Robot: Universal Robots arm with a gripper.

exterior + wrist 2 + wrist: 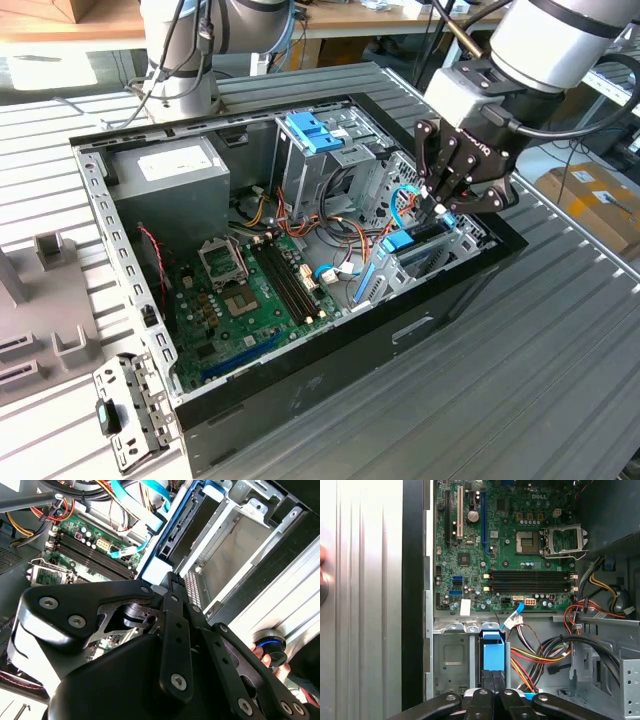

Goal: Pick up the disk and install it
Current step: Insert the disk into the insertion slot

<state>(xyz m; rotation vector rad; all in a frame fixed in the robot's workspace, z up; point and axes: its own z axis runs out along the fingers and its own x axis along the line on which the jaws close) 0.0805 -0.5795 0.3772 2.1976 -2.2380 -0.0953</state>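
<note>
The disk (418, 238) stands on edge in the metal drive cage (468, 232) at the front corner of the open computer case, on the exterior view's right. It is a thin dark slab with blue side rails (493, 656), also seen at an angle in the second wrist view (176, 527). My gripper (438, 205) hangs straight above it. Both wrist views show the fingers pressed together with no gap, and the gripper's (493, 677) tips (170, 577) rest against the disk's upper blue end.
A green motherboard (240, 290) covers the case floor beside the cage. Bundled cables (545, 655) run close to the disk. A grey power-supply box (165, 175) and a light-blue tray (312, 132) sit at the back. A person's hand (272, 655) rests on the table by the case.
</note>
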